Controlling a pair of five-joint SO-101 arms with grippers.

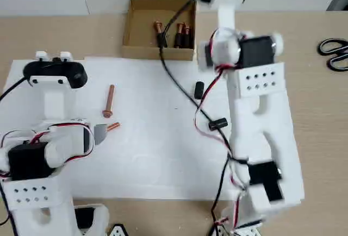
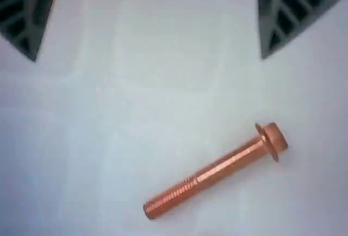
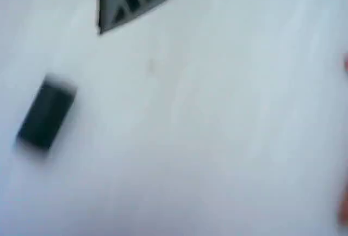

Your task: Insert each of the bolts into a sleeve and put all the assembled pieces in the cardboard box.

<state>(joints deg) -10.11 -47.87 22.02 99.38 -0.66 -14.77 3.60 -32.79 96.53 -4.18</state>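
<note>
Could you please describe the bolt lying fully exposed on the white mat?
On the left half of the white mat, before the cardboard box, a copper bolt lies alone, head away from it. The other loose bolt sits partly hidden beside the left claw.

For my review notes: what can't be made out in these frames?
High view: number of assembled pieces in the cardboard box; small, and a black cable crosses them.
High view: lower bolt; one end hidden behind a grey part of the left arm.
Right wrist view: sleeve; blurred, its bore unreadable.
High view: scissors; cut off by the right edge.
</note>
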